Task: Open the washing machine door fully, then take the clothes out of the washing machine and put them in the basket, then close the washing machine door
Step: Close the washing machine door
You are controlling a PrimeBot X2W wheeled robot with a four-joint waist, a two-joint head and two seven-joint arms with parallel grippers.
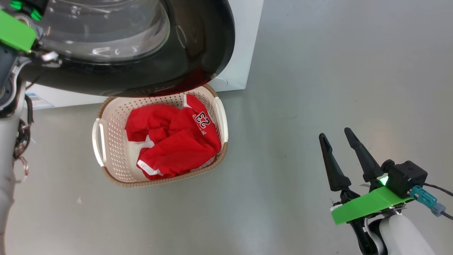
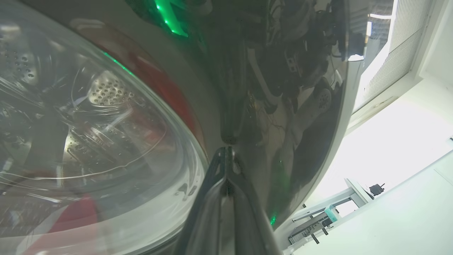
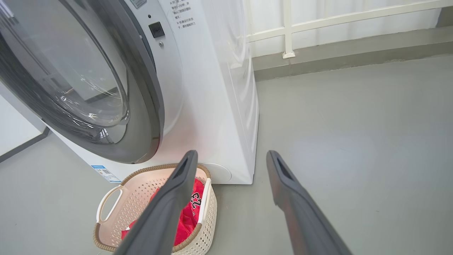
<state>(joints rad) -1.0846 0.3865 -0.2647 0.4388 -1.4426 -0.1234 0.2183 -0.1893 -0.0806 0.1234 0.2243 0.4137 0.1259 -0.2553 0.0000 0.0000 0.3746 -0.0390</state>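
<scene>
The washing machine door (image 1: 198,53) hangs ajar over the basket, its black rim and glass bowl (image 1: 106,28) at the top of the head view. My left gripper (image 2: 226,150) is shut, its tips pressed on the glossy rim (image 2: 247,88) beside the glass; its green wrist mount (image 1: 10,32) sits at the door's left. The clothes (image 1: 173,141), red with a white-edged black 23, lie in the cream basket (image 1: 113,117) before the washing machine (image 1: 244,35). My right gripper (image 1: 335,133) hovers open over the floor to the right, holding nothing. From the right wrist, its fingers (image 3: 231,154) frame the machine's lower corner and bare floor.
Grey floor (image 1: 318,71) stretches to the right of the machine and basket. A wall with a white rail and dark baseboard (image 3: 354,46) runs behind the machine (image 3: 212,88). A small blue label (image 3: 104,173) sits low on its front, just behind the basket.
</scene>
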